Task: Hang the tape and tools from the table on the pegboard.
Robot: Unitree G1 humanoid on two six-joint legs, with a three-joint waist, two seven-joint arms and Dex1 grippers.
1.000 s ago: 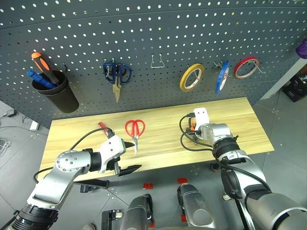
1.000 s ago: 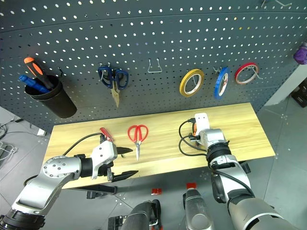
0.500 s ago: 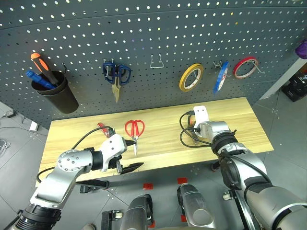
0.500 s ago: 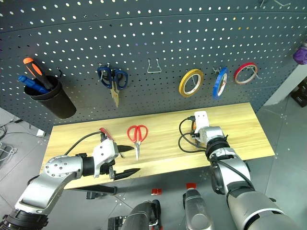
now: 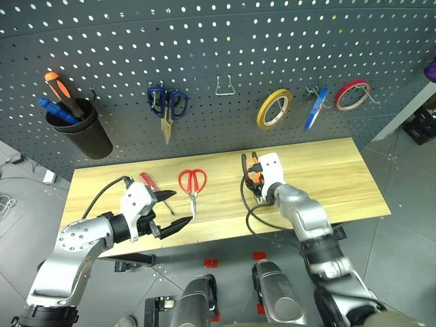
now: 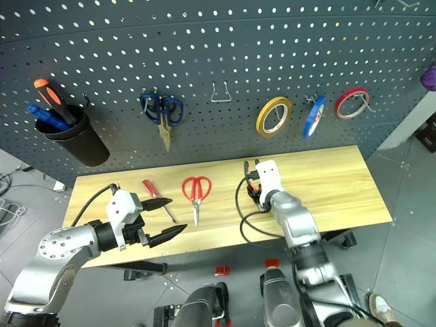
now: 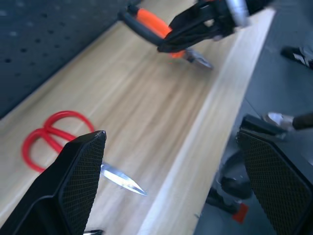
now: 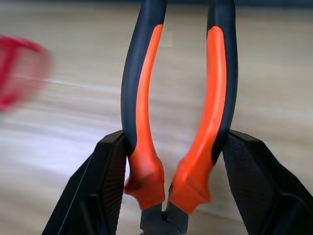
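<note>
one pair of orange-and-black pliers [image 8: 181, 122] sat pinched between the right gripper [image 8: 171, 196] fingers, handles pointing away, lifted above the table [image 5: 340, 177]. the left gripper [image 5: 165, 212], jaws spread and empty, hung over the table's near edge. on the wood lay one pair of red scissors [image 5: 192, 184] and one red screwdriver [image 5: 151, 187]. on the pegboard [image 5: 204, 48] hung three tape rings: one yellow [image 5: 273, 109], one blue tape [image 5: 315, 109], one red [image 5: 351, 95], plus one pair of blue scissors [image 5: 165, 105].
</note>
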